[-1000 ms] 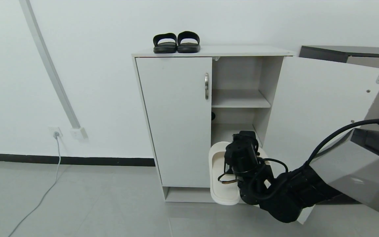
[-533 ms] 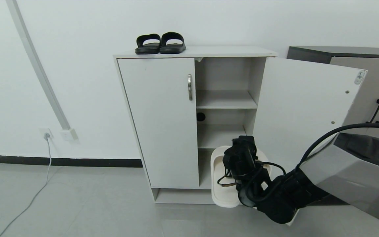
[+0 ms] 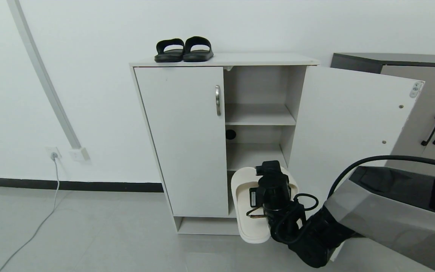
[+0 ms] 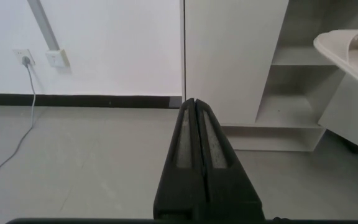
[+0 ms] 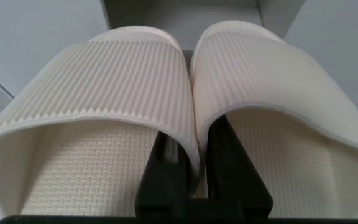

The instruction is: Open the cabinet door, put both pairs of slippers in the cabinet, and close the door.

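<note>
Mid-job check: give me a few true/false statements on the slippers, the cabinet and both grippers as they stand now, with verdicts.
1. The right gripper pinches the white slippers together. True.
2. The black slippers sit on the middle shelf. False: they sit on the cabinet top.
3. The right door is open. True.
4. The left gripper is open. False: it is shut, holding nothing.
5. The white slippers rest on a shelf. False: the gripper holds them at the lower opening.
</note>
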Controlling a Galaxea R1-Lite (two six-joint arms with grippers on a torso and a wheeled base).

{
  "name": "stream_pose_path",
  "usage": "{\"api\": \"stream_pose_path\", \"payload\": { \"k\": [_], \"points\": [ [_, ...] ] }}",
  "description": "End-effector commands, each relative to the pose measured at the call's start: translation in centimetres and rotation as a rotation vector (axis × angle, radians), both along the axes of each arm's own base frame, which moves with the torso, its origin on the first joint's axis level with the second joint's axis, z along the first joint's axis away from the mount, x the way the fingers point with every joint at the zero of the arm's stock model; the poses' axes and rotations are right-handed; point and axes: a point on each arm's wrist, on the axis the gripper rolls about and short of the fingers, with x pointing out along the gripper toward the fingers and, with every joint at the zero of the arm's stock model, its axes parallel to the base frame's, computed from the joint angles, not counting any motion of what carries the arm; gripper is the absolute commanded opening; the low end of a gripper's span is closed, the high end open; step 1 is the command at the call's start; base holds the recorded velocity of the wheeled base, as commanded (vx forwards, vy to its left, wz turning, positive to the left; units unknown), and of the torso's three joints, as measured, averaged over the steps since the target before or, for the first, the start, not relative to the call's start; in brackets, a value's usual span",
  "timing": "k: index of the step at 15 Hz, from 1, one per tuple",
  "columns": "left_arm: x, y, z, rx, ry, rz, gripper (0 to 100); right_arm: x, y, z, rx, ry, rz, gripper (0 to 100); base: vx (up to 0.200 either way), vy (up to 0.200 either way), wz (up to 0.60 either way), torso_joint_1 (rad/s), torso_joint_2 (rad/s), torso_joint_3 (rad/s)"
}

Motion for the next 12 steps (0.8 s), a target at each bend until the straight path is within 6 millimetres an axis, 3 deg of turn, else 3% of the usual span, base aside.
{"api": "stream_pose_path", "payload": {
  "k": [1,7,12],
  "points": [
    [0.04,0.00,0.01,0.000,0.006,0.000,0,-0.18,-0.05,-1.33,-0.029,0.026,0.009,0,0.000,0.000,0.00,0.000,0.00,0.000],
    [0.04,0.00,0.01,0.001,0.006,0.000,0,0.02,-0.28,-1.65,-0.029,0.036,0.007,0,0.000,0.000,0.00,0.000,0.00,-0.011],
    [0.04,0.01,0.01,0.001,0.006,0.002,0,0.06,-0.24,-1.93,-0.025,0.040,0.005,0,0.000,0.000,0.00,0.002,0.00,-0.168]
  ]
}}
